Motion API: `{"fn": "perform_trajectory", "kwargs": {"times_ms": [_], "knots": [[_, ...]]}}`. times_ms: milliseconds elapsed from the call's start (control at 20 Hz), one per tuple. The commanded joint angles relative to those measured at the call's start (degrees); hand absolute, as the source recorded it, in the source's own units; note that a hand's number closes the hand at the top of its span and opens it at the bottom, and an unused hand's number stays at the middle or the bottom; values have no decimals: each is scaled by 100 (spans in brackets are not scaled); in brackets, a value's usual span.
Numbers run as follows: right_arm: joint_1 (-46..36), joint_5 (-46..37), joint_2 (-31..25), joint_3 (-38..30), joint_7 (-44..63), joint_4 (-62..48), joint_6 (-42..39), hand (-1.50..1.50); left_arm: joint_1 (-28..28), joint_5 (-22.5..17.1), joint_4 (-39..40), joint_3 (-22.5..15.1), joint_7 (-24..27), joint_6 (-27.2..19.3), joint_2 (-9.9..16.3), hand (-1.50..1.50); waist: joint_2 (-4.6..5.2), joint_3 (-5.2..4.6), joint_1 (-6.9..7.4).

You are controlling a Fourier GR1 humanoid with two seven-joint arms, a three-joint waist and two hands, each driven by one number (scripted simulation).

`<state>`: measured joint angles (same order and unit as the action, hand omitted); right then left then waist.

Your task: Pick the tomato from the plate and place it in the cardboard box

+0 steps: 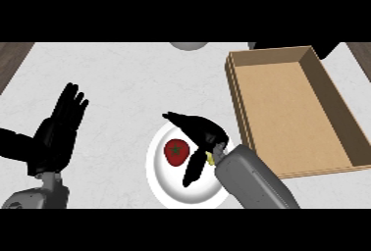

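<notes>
A red tomato [176,151] lies on a white plate [170,188] near the counter's front middle. My right hand [205,135] hovers over the plate just right of the tomato, open, with its fingers stretched above the tomato and its thumb below it. The fingers do not close on the tomato. An open cardboard box [290,105] stands to the right of the plate, with nothing visible inside. My left hand [59,130] rests open at the left, fingers pointing up, away from the plate.
A grey round object [190,45] shows at the counter's far edge. A dark object [326,47] sits behind the box's far right corner. Brown wood strips [13,56] border the counter at both upper corners.
</notes>
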<state>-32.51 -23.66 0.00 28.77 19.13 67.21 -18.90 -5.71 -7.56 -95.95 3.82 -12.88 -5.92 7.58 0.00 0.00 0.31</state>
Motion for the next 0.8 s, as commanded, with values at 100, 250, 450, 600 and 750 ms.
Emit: {"fn": "perform_trajectory", "kwargs": {"times_ms": [100, 250, 450, 600, 750], "knots": [[-454, 109, 0, 25, -267, -623, 188, -150, -295, 107, 528, 24, 307, 1, -140, 0, 9, 0, 2], [-23, -163, 0, 121, -413, -338, 168, -150, 16, -114, -47, 226, -73, 215, 109, 0, -2, 0, -9], [-297, 73, 0, 372, -635, -880, 621, -150, -246, 178, 80, 16, -178, -76, -109, 0, 6, 1, 11], [-344, -24, 0, 720, -802, -885, 817, 150, -203, 83, 444, 180, 132, 112, -30, 0, 9, 0, 17], [-75, -516, -2, 750, -841, -434, 829, 150, 175, 30, -26, 92, 96, 215, -56, 0, -2, 0, 3]]}}
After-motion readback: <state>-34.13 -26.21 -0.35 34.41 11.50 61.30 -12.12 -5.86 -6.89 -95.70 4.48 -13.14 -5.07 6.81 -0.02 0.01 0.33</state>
